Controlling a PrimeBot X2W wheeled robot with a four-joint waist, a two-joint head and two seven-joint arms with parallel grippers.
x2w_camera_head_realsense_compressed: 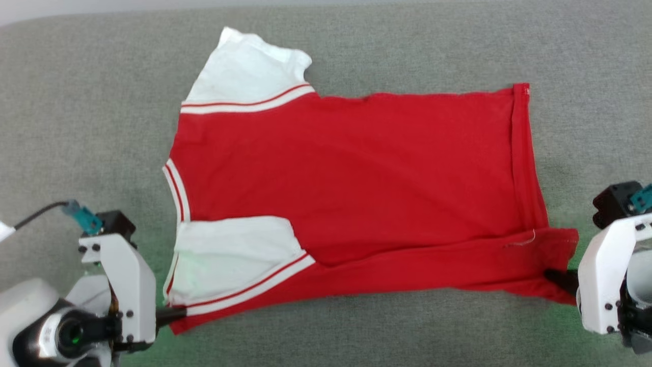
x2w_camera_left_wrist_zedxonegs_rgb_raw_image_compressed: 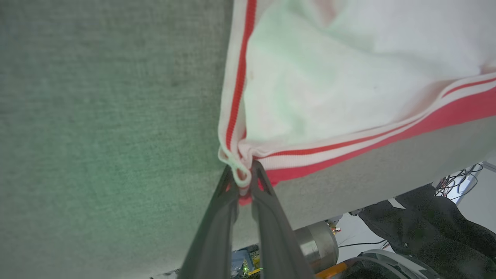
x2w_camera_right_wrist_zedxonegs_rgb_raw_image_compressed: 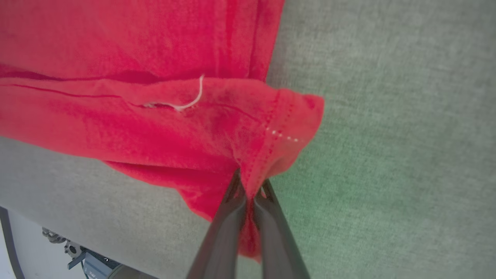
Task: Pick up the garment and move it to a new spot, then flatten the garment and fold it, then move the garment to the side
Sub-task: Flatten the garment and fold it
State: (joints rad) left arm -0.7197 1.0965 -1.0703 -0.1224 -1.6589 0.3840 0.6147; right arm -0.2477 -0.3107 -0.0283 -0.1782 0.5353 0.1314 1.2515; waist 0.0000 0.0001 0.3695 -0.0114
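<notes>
At centre of the grey cloth-covered table [x2w_camera_head_realsense_compressed: 407, 41] the garment [x2w_camera_head_realsense_compressed: 346, 168] lies spread w/ its plain red side up, so no lettering is readable. Neck trim points to 9 o'clock, the hem [x2w_camera_head_realsense_compressed: 524, 153] to 3 o'clock, and one white sleeve [x2w_camera_head_realsense_compressed: 249, 71] lies flat at 11 o'clock.

The left gripper [x2w_camera_head_realsense_compressed: 170, 313], at 7 o'clock, is clenched on the striped trim at the corner of the near sleeve [x2w_camera_head_realsense_compressed: 229, 255]. In the left wrist view its fingers [x2w_camera_left_wrist_zedxonegs_rgb_raw_image_compressed: 267, 193] pinch a bunched loop of that trim. The right gripper [x2w_camera_head_realsense_compressed: 558, 278], at 4 o'clock, is clamped on the near hem corner, and in the right wrist view red cloth is squeezed between the fingers [x2w_camera_right_wrist_zedxonegs_rgb_raw_image_compressed: 228, 201] w/ a loose white thread [x2w_camera_right_wrist_zedxonegs_rgb_raw_image_compressed: 190, 102] just above.

Step in hand, as I read it: the fold. The shirt looks flat enough, and the near long edge is raised and doubled over a little, w/ both ends gripped.

Next move prob. calls for both grippers to open and let go of that edge about where it is, without carrying it across. Pulling away before the fingers are clear could skew the fold or drag the whole shirt.
</notes>
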